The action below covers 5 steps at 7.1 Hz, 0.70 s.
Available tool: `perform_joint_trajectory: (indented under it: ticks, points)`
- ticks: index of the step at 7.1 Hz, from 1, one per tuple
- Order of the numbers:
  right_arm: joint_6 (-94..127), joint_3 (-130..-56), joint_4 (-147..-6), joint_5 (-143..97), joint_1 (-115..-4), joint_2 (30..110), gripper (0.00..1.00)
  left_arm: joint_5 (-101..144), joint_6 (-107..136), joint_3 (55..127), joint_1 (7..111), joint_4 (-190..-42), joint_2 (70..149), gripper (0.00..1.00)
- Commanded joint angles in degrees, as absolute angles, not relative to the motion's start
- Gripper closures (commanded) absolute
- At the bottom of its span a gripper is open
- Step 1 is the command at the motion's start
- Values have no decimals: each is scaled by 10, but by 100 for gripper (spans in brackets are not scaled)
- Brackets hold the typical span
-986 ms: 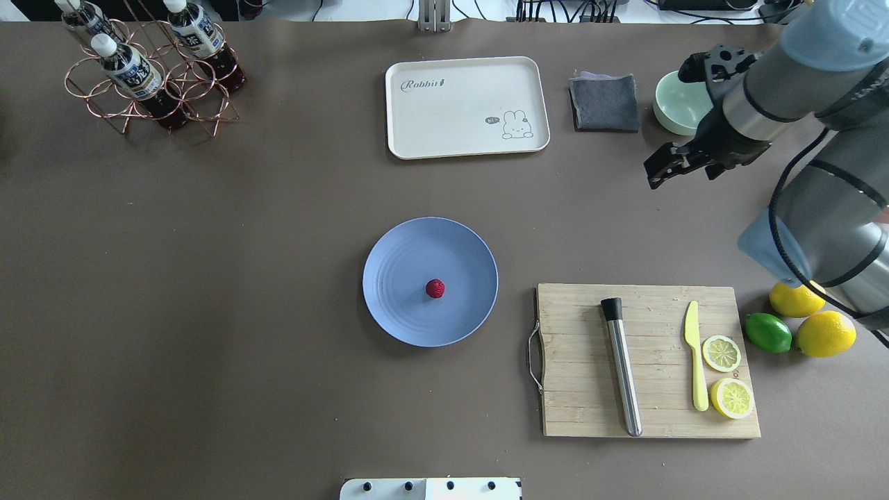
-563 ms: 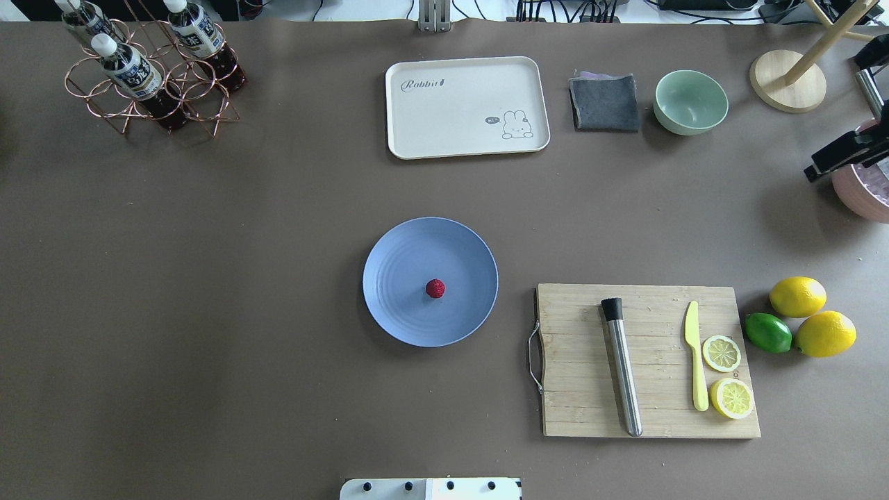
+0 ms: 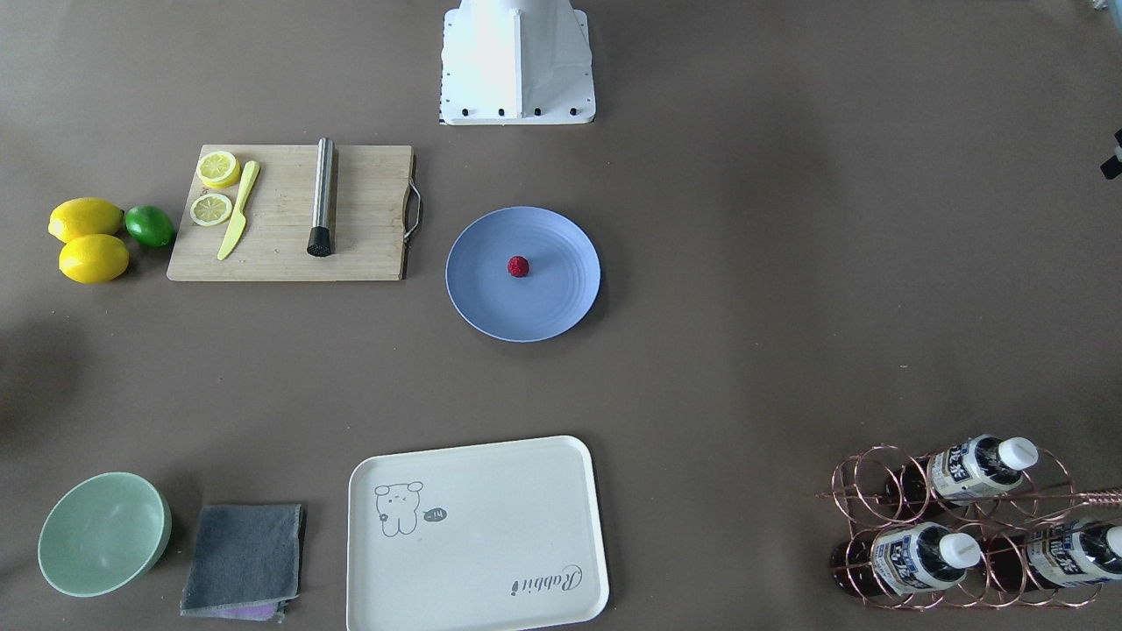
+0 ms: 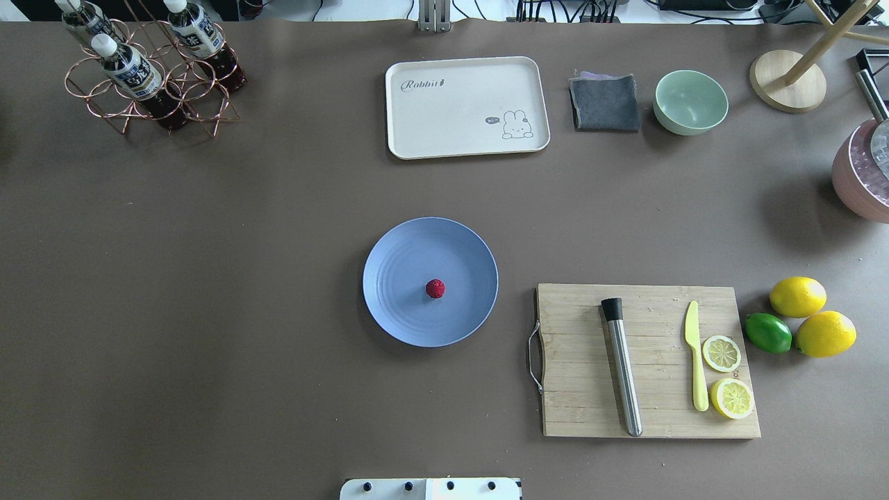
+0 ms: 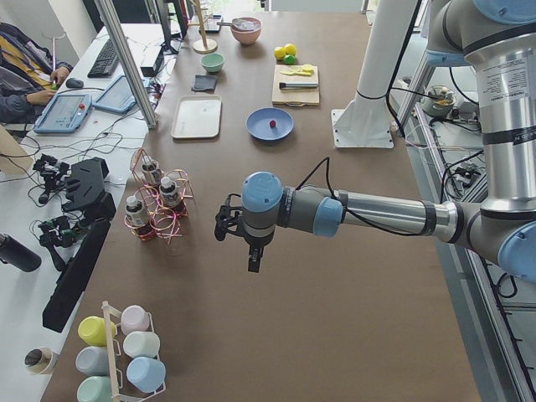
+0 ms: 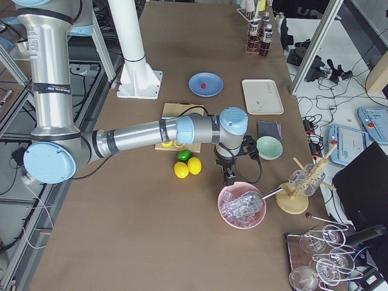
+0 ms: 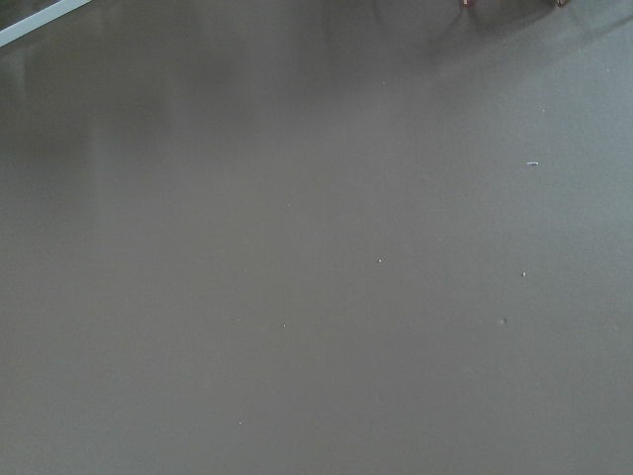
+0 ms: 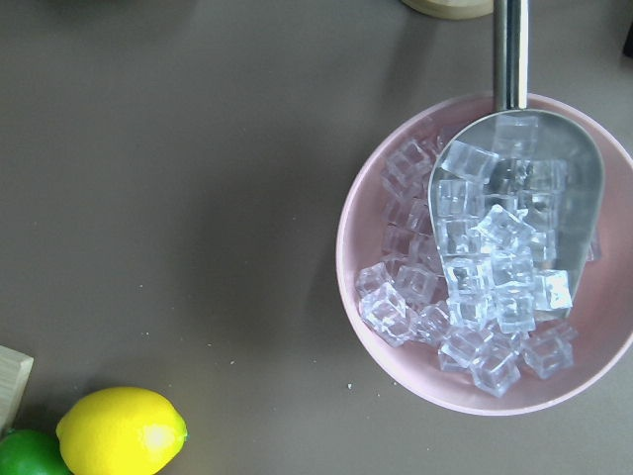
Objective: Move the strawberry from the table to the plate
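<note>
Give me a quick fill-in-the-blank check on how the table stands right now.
1. The strawberry lies on the plate, whose colour is ____.
2. The cutting board carries a yellow knife and ____ lemon slices.
3. The pink bowl holds a metal scoop and cubes of ____.

Missing words: blue; two; ice.

My left arm is stretched out level, wrist turned so the left tool points straight down, clear of the surface. My right arm reaches out low, the right tool pointing down too. I can't read either tool's jaws from here.
</note>
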<state>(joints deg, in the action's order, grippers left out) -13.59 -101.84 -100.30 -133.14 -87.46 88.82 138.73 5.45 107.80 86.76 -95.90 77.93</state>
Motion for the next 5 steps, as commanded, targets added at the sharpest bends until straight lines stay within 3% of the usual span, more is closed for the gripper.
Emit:
perform_joint_trajectory:
  ticks: [1,5]
  points:
    - [-147,-1010,-1006,-1331,-891,891,0,1382,34,1078,867,-950,773,3]
    - [-145,-1020,-1006,-1311,-891,897,0,1347,-25,1072,874,-921,754,3]
